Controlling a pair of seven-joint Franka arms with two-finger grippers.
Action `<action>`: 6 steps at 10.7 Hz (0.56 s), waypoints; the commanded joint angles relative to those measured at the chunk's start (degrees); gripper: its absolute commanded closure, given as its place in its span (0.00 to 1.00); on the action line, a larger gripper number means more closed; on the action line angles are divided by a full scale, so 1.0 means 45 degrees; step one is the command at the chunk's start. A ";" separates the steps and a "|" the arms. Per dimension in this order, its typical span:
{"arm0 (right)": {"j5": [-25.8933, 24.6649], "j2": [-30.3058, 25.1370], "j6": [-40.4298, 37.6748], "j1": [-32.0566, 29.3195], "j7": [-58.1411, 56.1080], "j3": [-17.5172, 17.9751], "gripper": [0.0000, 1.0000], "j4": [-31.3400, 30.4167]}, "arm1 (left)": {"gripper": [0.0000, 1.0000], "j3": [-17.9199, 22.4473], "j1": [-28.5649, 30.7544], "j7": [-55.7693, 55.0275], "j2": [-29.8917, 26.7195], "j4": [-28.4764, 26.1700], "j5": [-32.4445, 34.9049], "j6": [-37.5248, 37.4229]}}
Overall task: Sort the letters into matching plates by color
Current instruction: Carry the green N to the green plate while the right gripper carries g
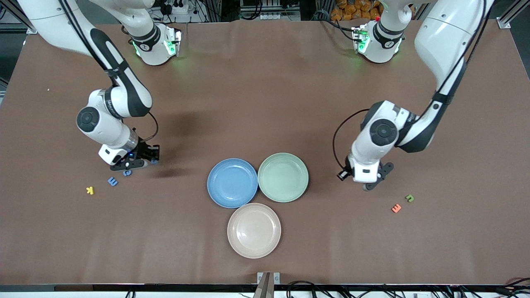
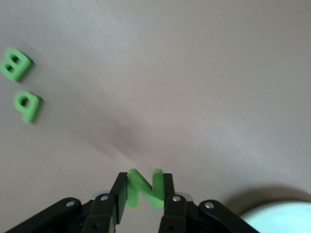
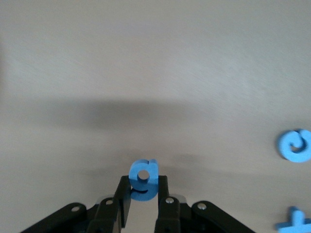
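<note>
1. The three plates sit touching at the table's middle, nearer the front camera than either gripper; the blue plate (image 1: 232, 183) lies toward the right arm's end, the pale green plate (image 1: 283, 177) beside it toward the left arm's end, and the beige plate (image 1: 254, 230) at about six o'clock of that pair, nearest the camera; all three look bare.
2. The left gripper (image 1: 369, 182) hangs low over the cloth at three o'clock of the pale green plate; in the left wrist view its pads are clenched on a green letter N (image 2: 145, 188), held upright between them; a pale plate rim shows at that view's corner.
3. Two more green letters, a B (image 2: 15, 63) and a P-like one (image 2: 27, 105), lie flat and close together in the left wrist view, apart from the gripper.
4. On the cloth at about four o'clock of the left gripper lie a green letter (image 1: 409, 198) and an orange letter (image 1: 396, 208), near each other but not touching.
5. The right gripper (image 1: 138, 162) is low over the table at nine o'clock of the blue plate; its pads grasp a blue letter g (image 3: 143, 180).
6. Another blue round letter (image 3: 294, 144) and a blue piece (image 3: 293, 222) cut by the frame edge lie flat in the right wrist view.
7. A blue E-like letter (image 1: 112, 181) lies at seven o'clock of the right gripper; a yellow K (image 1: 90, 190) lies nearer the right arm's end of the table.
</note>
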 commanded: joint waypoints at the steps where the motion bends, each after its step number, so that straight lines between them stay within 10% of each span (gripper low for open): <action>1: 0.0045 0.0104 -0.0734 0.1485 0.2432 -0.0058 0.84 0.1390 | 1.00 0.0076 -0.1284 -0.1297 0.0446 0.0870 0.0210 -0.0188; 6: 0.2288 0.1038 -0.0734 0.3886 0.2966 -0.0213 0.84 0.3419 | 1.00 0.0114 -0.3063 -0.2432 0.1675 0.2392 0.0191 -0.0188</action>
